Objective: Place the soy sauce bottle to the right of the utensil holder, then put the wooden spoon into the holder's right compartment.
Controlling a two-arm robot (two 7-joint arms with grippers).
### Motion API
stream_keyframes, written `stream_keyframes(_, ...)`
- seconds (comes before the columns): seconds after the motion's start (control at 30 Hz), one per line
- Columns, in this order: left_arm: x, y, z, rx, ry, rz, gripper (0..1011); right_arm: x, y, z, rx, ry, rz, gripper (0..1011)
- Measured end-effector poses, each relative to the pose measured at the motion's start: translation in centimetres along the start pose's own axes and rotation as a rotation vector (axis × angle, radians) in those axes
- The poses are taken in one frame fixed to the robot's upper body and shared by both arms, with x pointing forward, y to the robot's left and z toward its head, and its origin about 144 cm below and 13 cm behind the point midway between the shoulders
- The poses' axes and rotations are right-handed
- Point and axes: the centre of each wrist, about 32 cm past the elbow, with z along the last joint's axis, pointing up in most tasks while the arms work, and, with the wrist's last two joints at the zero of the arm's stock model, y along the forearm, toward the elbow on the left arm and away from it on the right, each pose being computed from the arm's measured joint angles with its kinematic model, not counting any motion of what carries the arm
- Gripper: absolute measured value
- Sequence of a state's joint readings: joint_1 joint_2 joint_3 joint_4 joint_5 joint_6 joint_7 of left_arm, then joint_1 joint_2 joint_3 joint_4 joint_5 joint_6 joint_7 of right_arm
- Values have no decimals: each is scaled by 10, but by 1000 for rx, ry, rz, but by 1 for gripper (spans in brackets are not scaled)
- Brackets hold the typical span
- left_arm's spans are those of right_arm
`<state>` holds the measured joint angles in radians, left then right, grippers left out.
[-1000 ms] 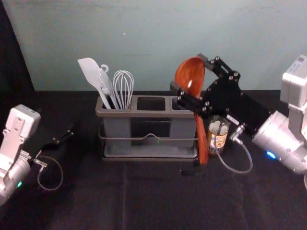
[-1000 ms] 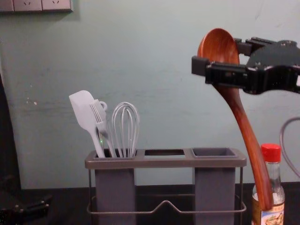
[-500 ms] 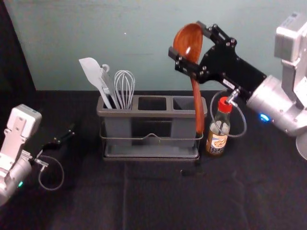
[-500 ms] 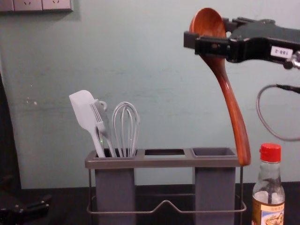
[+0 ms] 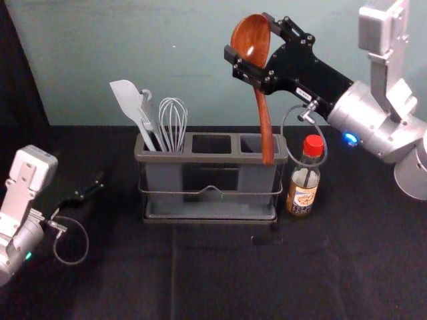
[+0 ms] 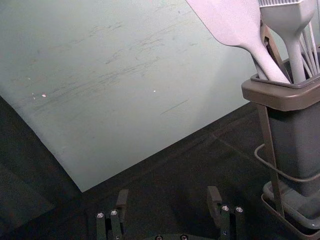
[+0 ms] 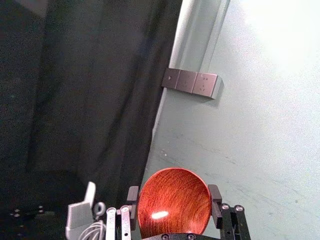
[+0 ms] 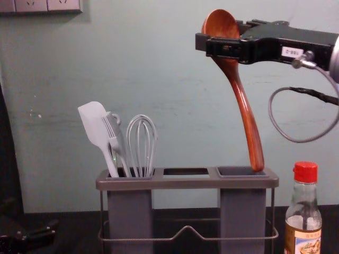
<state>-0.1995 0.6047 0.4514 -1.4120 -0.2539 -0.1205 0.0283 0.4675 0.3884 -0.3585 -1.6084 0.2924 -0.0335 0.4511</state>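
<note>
My right gripper (image 5: 250, 46) is high over the right end of the utensil holder (image 5: 200, 159), shut on the bowl of the wooden spoon (image 5: 264, 127). In the right wrist view, the right gripper (image 7: 174, 202) has its fingers on both sides of the spoon's bowl (image 7: 175, 200). The handle hangs down, slightly tilted, and its tip overlaps the right compartment's rim in the chest view; whether it is inside I cannot tell. The soy sauce bottle (image 8: 304, 211) stands upright, right of the holder. The left gripper (image 5: 93, 189) is parked at the left, open in its wrist view (image 6: 167, 200).
A spatula (image 5: 127, 100), a brush (image 8: 112, 129) and a whisk (image 8: 142, 140) stand in the holder's left compartment. The middle compartment (image 5: 211, 145) lies between it and the right one. The wall is behind the holder.
My right gripper has risen and moved left with the spoon, whose handle tip went from in front of the bottle to over the holder's right end. The left arm is unchanged.
</note>
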Motion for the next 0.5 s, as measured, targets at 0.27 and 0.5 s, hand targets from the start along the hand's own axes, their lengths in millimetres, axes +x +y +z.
stream_keyframes(0.27, 0, 0, 0, 0, 0, 0, 1011, 5, 17, -1, -22, -24, -29, 847)
stream_keyframes(0.5, 0, 0, 0, 0, 0, 0, 1011, 11, 28, -9, -44, -31, -53, 848)
